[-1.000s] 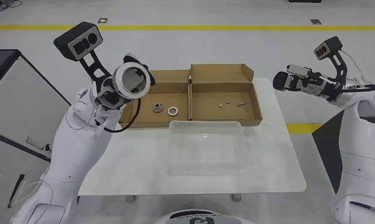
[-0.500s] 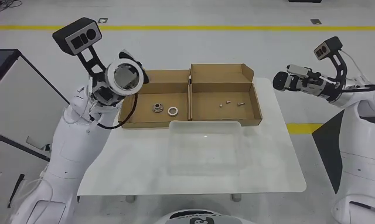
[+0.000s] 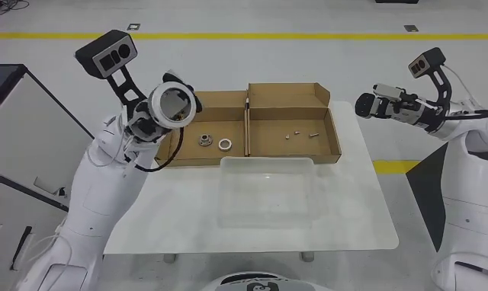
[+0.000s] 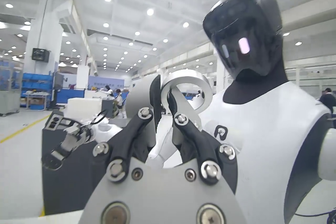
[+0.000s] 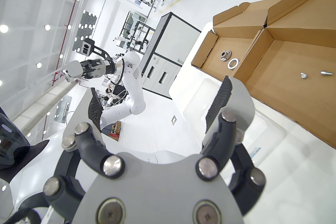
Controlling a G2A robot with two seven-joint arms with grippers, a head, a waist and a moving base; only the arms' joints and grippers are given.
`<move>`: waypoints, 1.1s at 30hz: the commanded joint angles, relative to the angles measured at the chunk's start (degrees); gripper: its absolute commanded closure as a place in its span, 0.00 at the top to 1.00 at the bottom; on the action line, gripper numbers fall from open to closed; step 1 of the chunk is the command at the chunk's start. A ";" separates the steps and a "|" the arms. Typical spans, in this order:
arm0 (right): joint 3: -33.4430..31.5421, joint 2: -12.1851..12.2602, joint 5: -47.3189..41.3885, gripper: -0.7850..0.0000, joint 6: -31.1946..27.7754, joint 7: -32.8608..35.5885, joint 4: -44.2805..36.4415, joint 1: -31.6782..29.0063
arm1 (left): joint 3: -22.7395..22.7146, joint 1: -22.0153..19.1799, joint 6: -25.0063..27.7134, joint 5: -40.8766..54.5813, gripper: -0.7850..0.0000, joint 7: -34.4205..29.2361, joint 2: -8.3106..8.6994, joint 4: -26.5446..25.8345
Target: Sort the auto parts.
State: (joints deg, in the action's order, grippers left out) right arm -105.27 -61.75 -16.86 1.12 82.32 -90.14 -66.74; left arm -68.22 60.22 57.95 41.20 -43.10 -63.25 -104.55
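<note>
Left gripper (image 4: 163, 93) has swung back toward the left box (image 3: 221, 102) since half a second ago, pinching the metal ring (image 4: 183, 76) by its wall, held high. Right gripper (image 5: 160, 84) hangs open beside the table. Advice: lower well inside the box before release; the ring may roll.

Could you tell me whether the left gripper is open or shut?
Shut on a metal ring: the left gripper pinches the ring's rim between its fingers.

Left gripper (image 4: 164, 101) raised over the table, clamped; right gripper (image 5: 160, 97) raised, spread wide.
</note>
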 commanded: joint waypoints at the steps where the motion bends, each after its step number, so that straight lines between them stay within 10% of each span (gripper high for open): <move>1: 0.00 0.00 0.00 1.00 0.00 0.00 0.00 0.00 | 0.65 -0.28 0.05 5.09 0.00 -1.18 -0.06 -0.49; 23: 0.00 0.00 0.00 1.00 0.00 0.00 0.00 0.00 | 0.08 -1.11 -1.82 13.41 0.00 -4.53 -0.22 -1.13; 33: 0.00 0.00 0.00 1.00 0.00 0.00 0.00 0.00 | -4.63 0.64 -22.65 -21.75 0.00 6.05 0.16 -3.73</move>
State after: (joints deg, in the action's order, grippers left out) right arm -105.27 -61.75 -16.86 1.12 82.32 -90.14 -66.74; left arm -72.97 60.59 37.89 24.61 -38.65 -63.04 -107.26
